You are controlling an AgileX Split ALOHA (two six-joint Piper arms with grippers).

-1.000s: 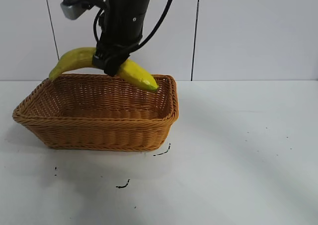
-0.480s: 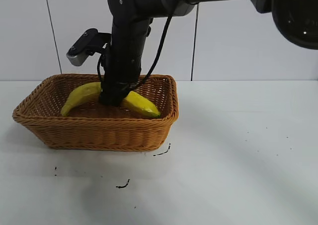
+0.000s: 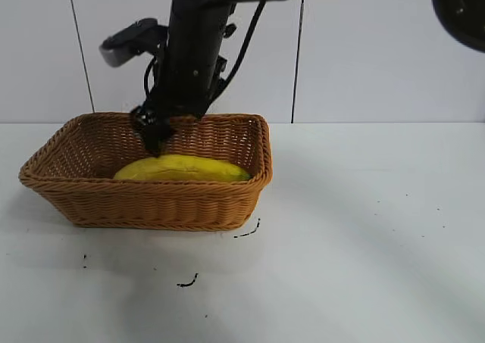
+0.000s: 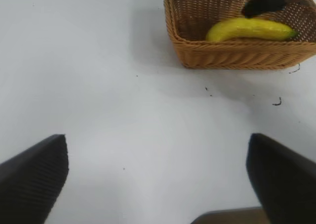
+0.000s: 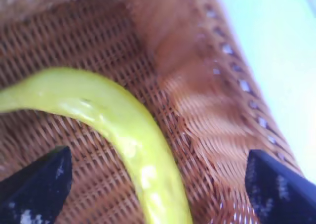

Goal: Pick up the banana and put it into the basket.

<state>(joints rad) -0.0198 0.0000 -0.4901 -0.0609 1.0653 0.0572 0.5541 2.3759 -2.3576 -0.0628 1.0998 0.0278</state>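
One banana [image 3: 182, 169] is seen lying flat inside the one basket [image 3: 151, 203] on the desk [image 3: 364, 237]. The right gripper [image 3: 154, 135] is held just above it, fingers spread wide and empty. The left gripper [image 4: 158, 172] is kept well apart, fingers wide.

The near wall of the brown woven wicker basket [image 3: 151, 203] hides the lower side of the long yellow banana [image 3: 182, 168]. In my right wrist view both ends of the banana [image 5: 113, 120] are cut off by the edges. My left fingertips [image 4: 32, 172] are in view, as dark blurred shapes in the lower corners.
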